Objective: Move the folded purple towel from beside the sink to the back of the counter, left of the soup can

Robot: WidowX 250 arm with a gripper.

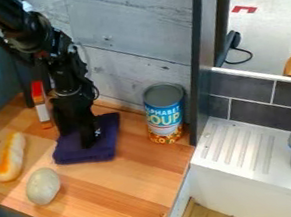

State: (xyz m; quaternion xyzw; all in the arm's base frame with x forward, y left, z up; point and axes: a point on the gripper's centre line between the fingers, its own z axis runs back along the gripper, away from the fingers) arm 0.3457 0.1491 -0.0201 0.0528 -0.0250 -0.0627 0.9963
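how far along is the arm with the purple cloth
Looks done: the gripper is down at the purple cloth. In hand: work at the cloth itself, though whether it is gripped can't be told. Left: any lifting or unfolding, as the cloth lies flat and folded on the wooden counter.

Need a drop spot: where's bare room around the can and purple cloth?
Widest: wooden counter in front of purple cloth and can, right of the grey oval. Narrower: between cloth and can. Crowded: at the cloth, gripper over it, red-and-white box nearby.
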